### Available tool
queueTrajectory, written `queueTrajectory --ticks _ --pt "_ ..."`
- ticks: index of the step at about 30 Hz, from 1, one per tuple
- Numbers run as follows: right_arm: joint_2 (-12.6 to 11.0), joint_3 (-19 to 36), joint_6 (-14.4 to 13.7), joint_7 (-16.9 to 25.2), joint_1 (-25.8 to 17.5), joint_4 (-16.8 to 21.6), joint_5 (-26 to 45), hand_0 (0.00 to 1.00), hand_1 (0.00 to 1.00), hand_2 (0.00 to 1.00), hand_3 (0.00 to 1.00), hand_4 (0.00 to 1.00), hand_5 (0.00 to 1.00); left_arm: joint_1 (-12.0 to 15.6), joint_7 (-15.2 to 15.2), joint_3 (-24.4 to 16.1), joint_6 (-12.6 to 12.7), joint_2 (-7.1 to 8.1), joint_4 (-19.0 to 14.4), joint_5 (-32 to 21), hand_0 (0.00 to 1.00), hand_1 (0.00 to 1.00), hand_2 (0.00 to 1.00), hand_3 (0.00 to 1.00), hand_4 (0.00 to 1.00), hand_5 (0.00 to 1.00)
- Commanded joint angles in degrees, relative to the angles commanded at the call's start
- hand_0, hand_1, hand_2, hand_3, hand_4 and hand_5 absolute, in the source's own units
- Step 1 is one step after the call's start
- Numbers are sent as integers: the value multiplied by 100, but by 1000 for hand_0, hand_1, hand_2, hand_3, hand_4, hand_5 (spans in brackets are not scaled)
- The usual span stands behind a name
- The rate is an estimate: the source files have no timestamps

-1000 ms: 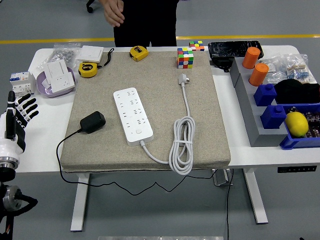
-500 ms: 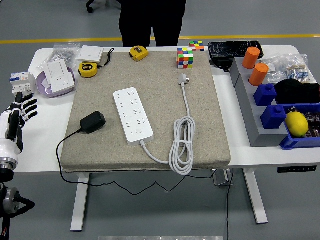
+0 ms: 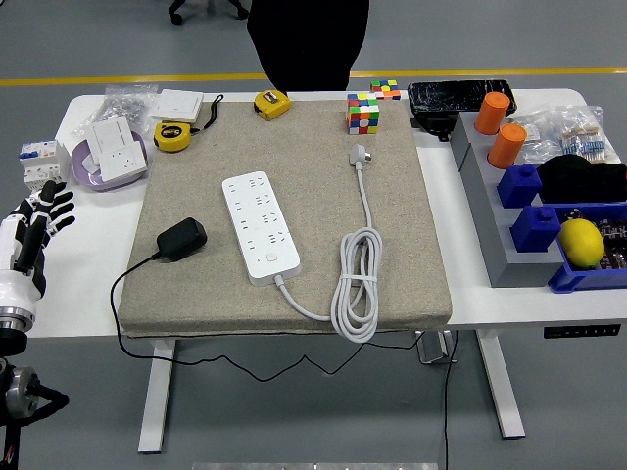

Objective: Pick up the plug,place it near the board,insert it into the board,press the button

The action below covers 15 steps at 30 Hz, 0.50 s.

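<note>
A black plug adapter (image 3: 182, 238) lies on the left part of the grey mat (image 3: 411, 245), its thin black cord trailing off the front edge. To its right lies the white power strip (image 3: 260, 226), set diagonally, with a round button (image 3: 271, 259) near its front end. Its white cable (image 3: 357, 284) is coiled to the right and ends in a white plug (image 3: 360, 155). My left hand (image 3: 34, 230) hovers at the table's left edge, fingers spread, holding nothing, well left of the black plug. No right arm shows.
Two yellow tape measures (image 3: 172, 135), white sockets (image 3: 116, 147) and a colour cube (image 3: 362, 113) sit along the back. Grey stand with orange cylinders (image 3: 495, 111), blue bins and a lemon (image 3: 580, 242) fill the right. A person in black (image 3: 309, 39) stands behind the table.
The person's hand has withdrawn and the person shifted right. My left hand has turned slightly and shifted a little at the table's left edge.
</note>
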Motion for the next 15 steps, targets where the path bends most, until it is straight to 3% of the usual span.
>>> queueTrajectory --ticks 15 --pt "32 -44 -3 16 -33 0 118 846 778 761 781 998 853 71 2 7 26 0 -72 5 713 750 740 738 998 804"
